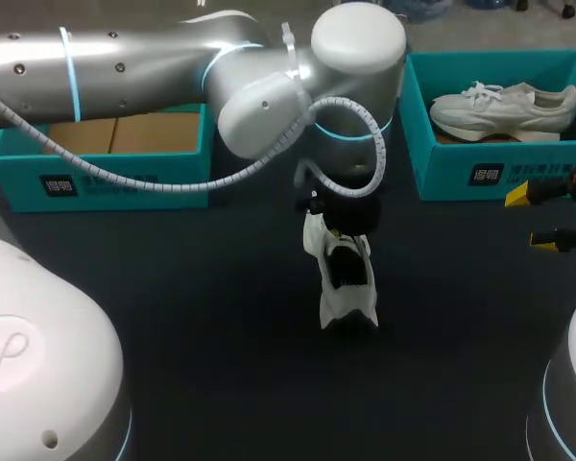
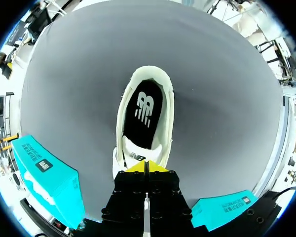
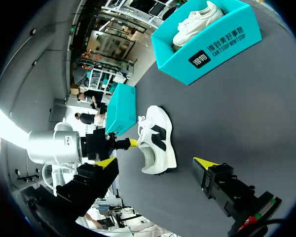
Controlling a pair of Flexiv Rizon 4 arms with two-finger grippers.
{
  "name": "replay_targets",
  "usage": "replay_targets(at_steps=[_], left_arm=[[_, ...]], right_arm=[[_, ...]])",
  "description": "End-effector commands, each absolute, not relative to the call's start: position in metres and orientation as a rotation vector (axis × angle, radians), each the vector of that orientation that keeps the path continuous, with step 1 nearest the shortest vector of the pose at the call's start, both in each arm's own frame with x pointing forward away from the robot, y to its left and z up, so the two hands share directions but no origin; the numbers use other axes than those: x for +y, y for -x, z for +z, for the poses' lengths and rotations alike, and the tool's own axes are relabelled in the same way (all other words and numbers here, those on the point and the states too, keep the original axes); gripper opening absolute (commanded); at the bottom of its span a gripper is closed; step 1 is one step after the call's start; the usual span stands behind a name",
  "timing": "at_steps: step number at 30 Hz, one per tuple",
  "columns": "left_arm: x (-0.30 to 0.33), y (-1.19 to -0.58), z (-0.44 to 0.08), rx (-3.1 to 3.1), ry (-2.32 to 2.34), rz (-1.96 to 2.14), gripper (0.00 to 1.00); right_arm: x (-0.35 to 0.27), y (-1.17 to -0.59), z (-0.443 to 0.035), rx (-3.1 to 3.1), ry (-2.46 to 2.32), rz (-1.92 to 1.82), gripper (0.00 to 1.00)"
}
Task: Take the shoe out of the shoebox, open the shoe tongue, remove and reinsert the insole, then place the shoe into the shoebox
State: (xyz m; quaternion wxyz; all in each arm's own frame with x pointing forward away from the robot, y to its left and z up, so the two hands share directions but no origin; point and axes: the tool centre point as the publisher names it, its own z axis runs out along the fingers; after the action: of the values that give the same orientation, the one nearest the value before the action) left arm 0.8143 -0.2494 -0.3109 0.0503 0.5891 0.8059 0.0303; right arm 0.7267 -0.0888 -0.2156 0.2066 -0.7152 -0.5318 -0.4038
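A white shoe (image 1: 346,288) stands on its sole in the middle of the dark table. In the left wrist view its black insole (image 2: 144,111) shows inside the shoe (image 2: 168,116). My left arm comes in from the left, and my left gripper (image 1: 341,226) (image 2: 146,168) is directly over the shoe, shut on the tongue (image 2: 137,156) at the lace end. My right gripper (image 1: 533,219) (image 3: 154,161) stands open at the table's right edge, apart from the shoe (image 3: 158,140) ahead of it. My left gripper (image 3: 130,143) also shows there at the laces.
A teal shoebox (image 1: 499,173) (image 3: 212,49) at the back right holds a second white shoe (image 1: 504,108) (image 3: 192,22). Another teal box (image 1: 106,182) (image 3: 121,113) with a cardboard bottom sits at the back left, partly under my left arm.
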Motion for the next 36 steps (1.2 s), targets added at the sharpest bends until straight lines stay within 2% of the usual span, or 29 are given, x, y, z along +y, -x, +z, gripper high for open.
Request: replay_targets(at_steps=[1, 16, 23, 31, 32, 34, 35, 36], left_arm=[[-0.243, -0.796, -0.301, 3.132, -0.771, 0.078, 0.00], [-0.243, -0.796, -0.301, 3.132, -0.771, 0.078, 0.00], [-0.243, -0.763, -0.303, 3.143, -0.288, 0.045, 0.00], [-0.239, -0.740, -0.298, 3.140, -0.178, 0.020, 0.00], [-0.239, -0.738, -0.298, 3.131, -0.174, 0.028, 0.12], [-0.240, -0.732, -0.299, 3.130, -0.174, 0.030, 0.75], [-0.241, -0.728, -0.299, 3.132, -0.175, 0.024, 0.97], [-0.241, -0.724, -0.300, 3.133, -0.178, 0.023, 1.00]], right_arm=[[-0.088, -0.726, -0.215, -1.482, 1.998, -1.121, 1.00], [-0.088, -0.726, -0.215, -1.482, 1.998, -1.121, 1.00], [-0.088, -0.726, -0.215, -1.482, 1.998, -1.121, 1.00], [-0.088, -0.726, -0.215, -1.482, 1.998, -1.121, 1.00], [-0.088, -0.726, -0.215, -1.482, 1.998, -1.121, 1.00], [-0.088, -0.726, -0.215, -1.482, 1.998, -1.121, 1.00], [-0.088, -0.726, -0.215, -1.482, 1.998, -1.121, 1.00], [-0.088, -0.726, -0.215, -1.482, 1.998, -1.121, 1.00]])
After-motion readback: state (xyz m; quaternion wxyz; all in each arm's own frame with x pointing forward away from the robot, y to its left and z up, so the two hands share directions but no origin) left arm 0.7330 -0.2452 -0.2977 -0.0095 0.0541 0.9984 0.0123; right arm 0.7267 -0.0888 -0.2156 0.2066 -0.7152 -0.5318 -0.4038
